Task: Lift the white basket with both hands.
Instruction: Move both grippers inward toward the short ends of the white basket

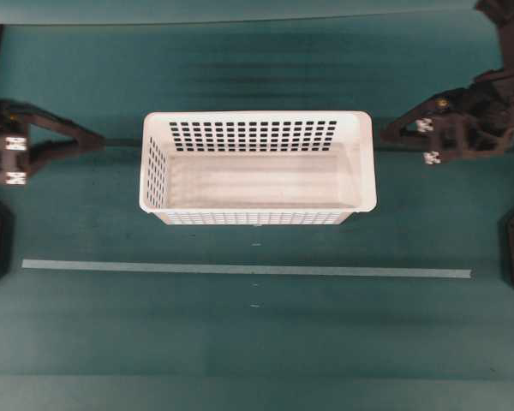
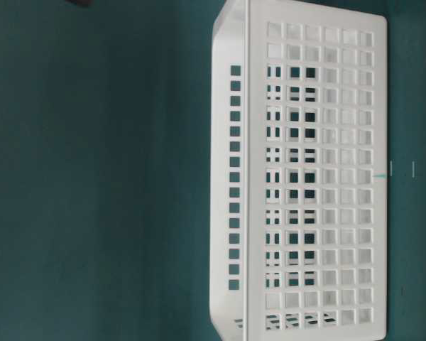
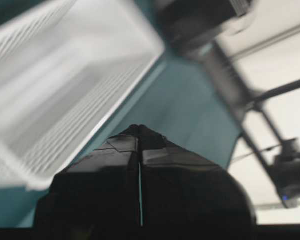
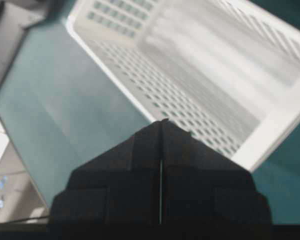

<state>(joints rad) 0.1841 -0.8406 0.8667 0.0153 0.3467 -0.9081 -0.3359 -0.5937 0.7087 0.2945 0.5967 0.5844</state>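
Large rectangular white plastic basket with perforated walls, mid-table on teal cloth, upright. Left black lattice gripper pressed shut, empty, just off the basket's left end. Right black lattice gripper likewise shut, empty, beside the right rim, not touching. Pale tape strip in front.

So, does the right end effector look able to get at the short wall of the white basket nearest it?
Probably yes. The right end effector sits just off the white basket with only bare table between them, nothing blocking. It is shut, though, so it would likely need to open first to grip the rim.
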